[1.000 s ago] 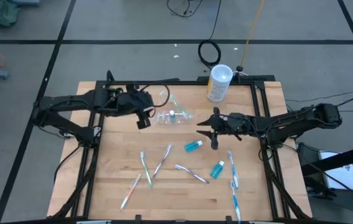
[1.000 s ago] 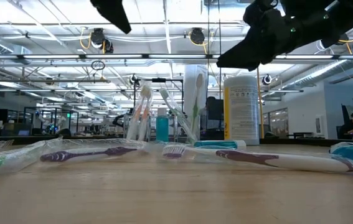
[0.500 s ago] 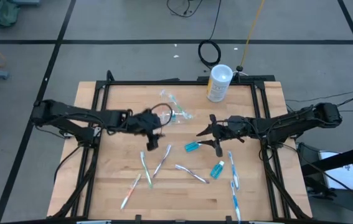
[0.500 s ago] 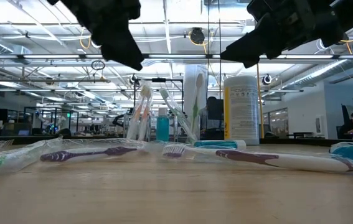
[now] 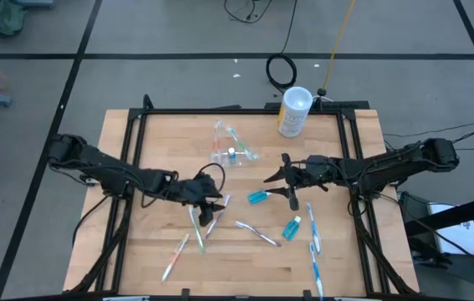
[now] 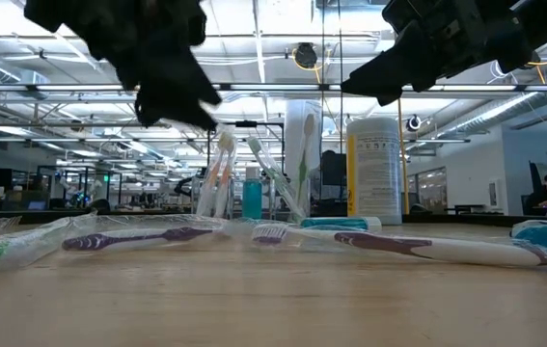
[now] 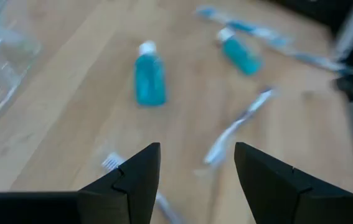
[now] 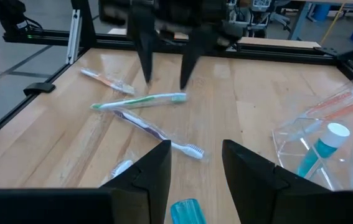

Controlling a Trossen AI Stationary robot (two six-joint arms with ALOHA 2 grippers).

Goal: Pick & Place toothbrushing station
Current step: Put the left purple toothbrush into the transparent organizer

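Clear holder (image 5: 230, 149): at twelve o'clock on the wooden counter (image 5: 153, 251), already loaded.
Toothbrushes (image 5: 196, 224): scattered at six o'clock, awaiting pickup.
Left hand (image 5: 210, 206): released, empty, poised above them.
Right hand (image 5: 288, 178): fingers apart, empty, near teal tube (image 5: 259, 196).

- The left arm (image 5: 111, 171) is black and thin, made of long round tubes with fat joints.
- The right arm (image 5: 387, 167) looks the same.
- A black cable loops at the left wrist.
- The fingers (image 7: 129, 180) are black, flat wedges.
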